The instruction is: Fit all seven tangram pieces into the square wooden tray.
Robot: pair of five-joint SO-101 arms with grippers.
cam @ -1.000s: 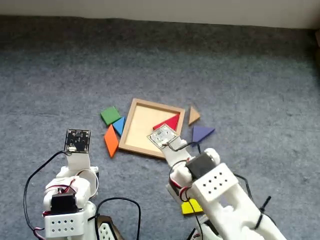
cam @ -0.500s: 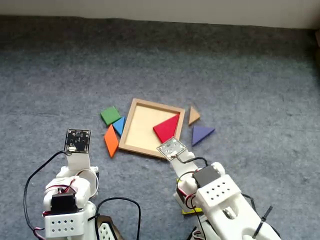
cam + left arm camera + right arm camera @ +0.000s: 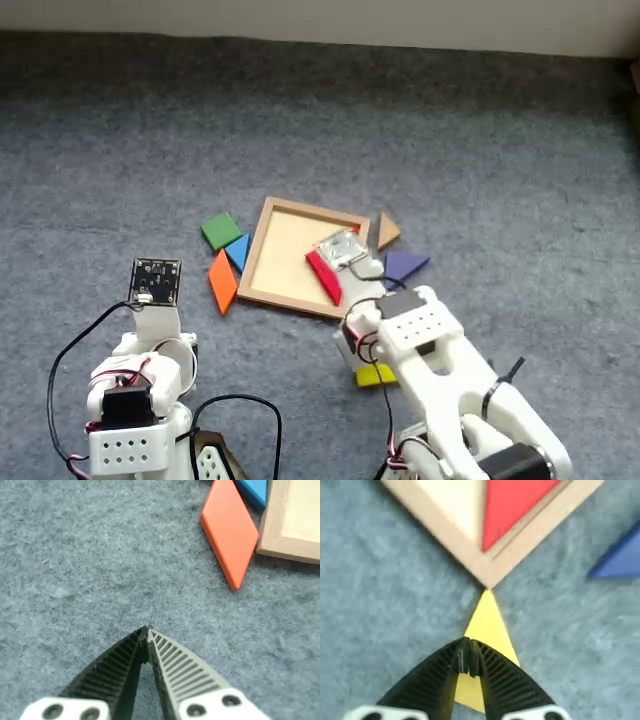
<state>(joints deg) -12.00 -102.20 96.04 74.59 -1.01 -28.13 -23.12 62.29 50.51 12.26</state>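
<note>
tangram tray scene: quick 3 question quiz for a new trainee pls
1. True or false: the red piece is in the wooden tray.
2. Which piece lies nearest the left claw in its wrist view? A green piece, B orange piece, C purple piece.
3. Fill in: the right claw has its tips over the ____ piece.
Key: 1 true; 2 B; 3 yellow piece.
</note>
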